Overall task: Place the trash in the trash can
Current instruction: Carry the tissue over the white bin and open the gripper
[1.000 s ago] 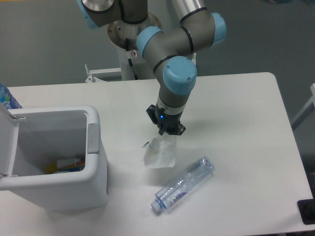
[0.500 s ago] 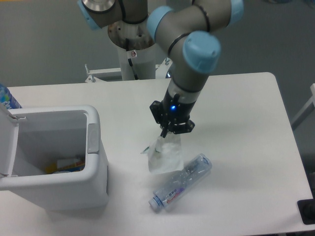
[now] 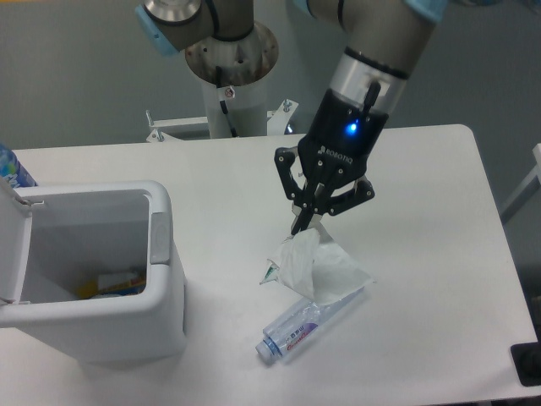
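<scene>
My gripper (image 3: 306,225) is shut on the top of the crumpled white wrapper (image 3: 319,267), which has green marks at its lower left corner. The wrapper hangs in the air over the table's middle. Below it a clear plastic bottle (image 3: 290,331) lies on its side on the table, cap toward the lower left, and the wrapper hides its upper end. At the left stands the white trash can (image 3: 165,292), with its lid (image 3: 10,245) swung open to the left and a grey tab (image 3: 158,238) on its right rim. Some coloured items (image 3: 114,284) lie inside it.
A blue-patterned bottle (image 3: 10,169) peeks in at the far left edge behind the bin. The arm's base column (image 3: 230,80) stands behind the table. A black object (image 3: 528,364) sits at the table's lower right corner.
The gripper has risen and moved right, carrying the wrapper up off the table. The wrapper now hangs over the bottle's upper end. The bottle shifted slightly a second ago.
</scene>
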